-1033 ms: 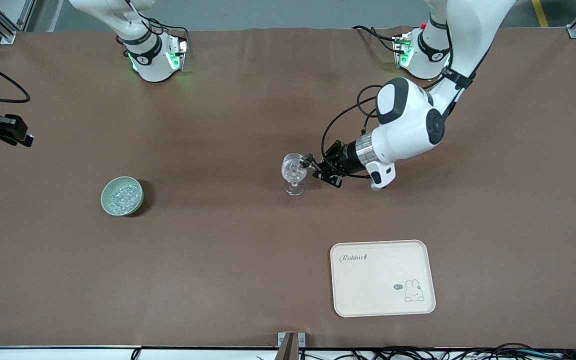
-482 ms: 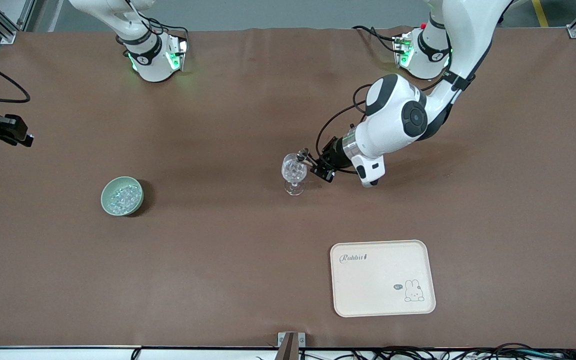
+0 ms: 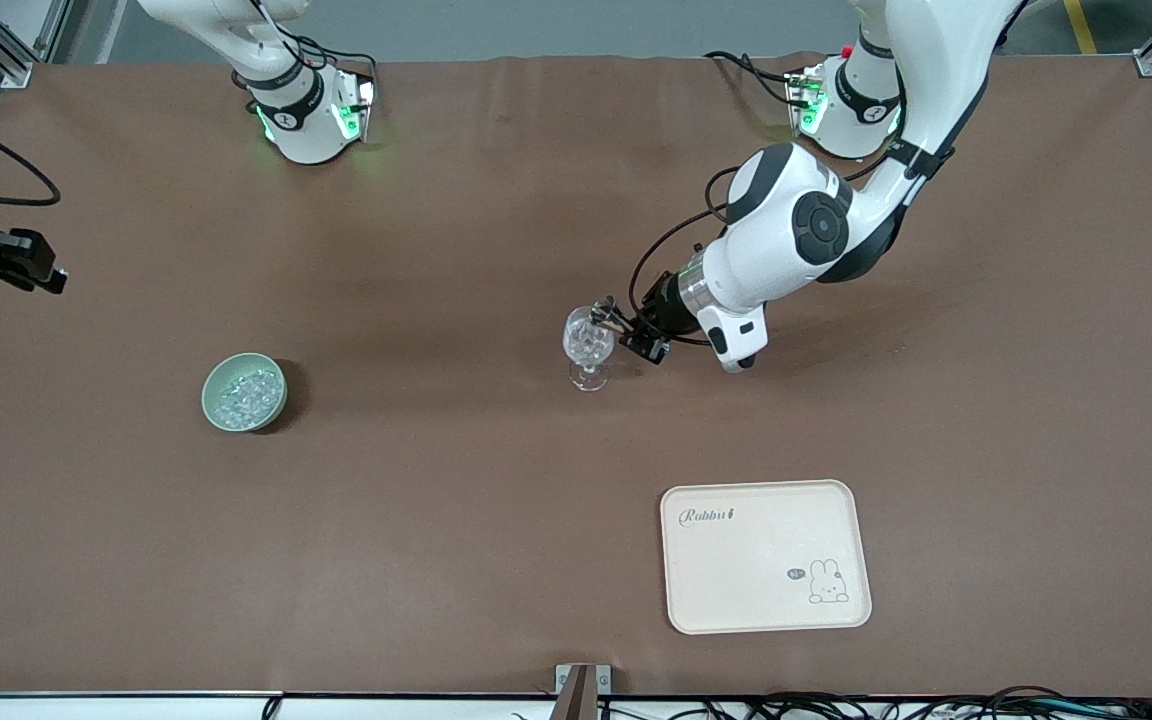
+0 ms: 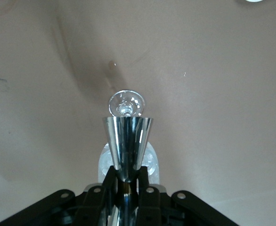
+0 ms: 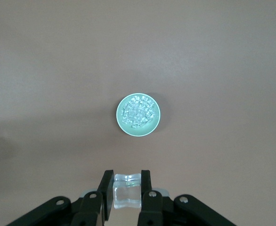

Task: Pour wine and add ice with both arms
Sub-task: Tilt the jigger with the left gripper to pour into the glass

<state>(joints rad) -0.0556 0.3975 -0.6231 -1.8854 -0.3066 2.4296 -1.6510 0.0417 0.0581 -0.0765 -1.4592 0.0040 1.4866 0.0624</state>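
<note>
The left arm (image 3: 796, 230) reached out from its base toward the middle of the brown table (image 3: 436, 520), its wrist tipped over sideways. The left gripper (image 3: 622, 330) was clamped on the silver jigger (image 4: 127, 146) at its narrow waist, and the jigger lay tilted with its mouth over the rim of the stemmed glass (image 3: 588, 345). In the left wrist view the flared cone of the jigger pointed at the round foot of the glass below it. No liquid could be made out in the jigger or in the glass. The glass stood upright near the table's middle, a little toward the left arm's end.

The right gripper (image 5: 126, 193) held a clear block of ice (image 5: 126, 190) between its two fingers (image 5: 106, 195), squeezed on either side of it. It hung high over the pale green bowl (image 3: 244, 392), which the right wrist view showed straight below, and the right arm waited there. The bowl sat toward the right arm's end of the table, about as near to the front camera as the glass, and was heaped with small glinting chunks of ice (image 3: 246, 394).

A cream tray (image 3: 766, 556) with a rabbit drawing lay flat near the table's front edge, toward the left arm's end, well apart from the glass.
</note>
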